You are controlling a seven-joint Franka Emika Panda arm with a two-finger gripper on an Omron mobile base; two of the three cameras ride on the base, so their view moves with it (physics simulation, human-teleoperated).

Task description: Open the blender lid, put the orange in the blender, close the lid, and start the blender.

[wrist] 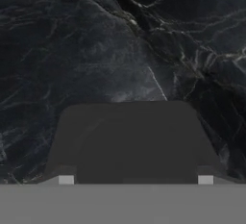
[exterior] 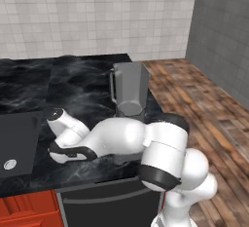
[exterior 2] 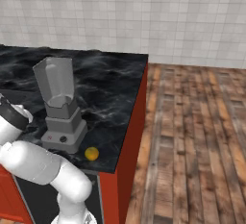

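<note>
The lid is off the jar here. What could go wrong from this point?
1. The orange sits near the front edge of the counter, beside the blender. A clumsy approach might roll it onto the floor.
2. The lid sits between the fingertips of the tool, low over the counter. Whether it is gripped is unclear, so it might slip or drag.
3. The arm's elbow is close to the blender; a wide swing could knock it.

white tiled wall (exterior: 97, 11), grey side wall (exterior: 219, 31), wooden plank floor (exterior 2: 197, 136), black marble counter (exterior: 73, 85)
</note>
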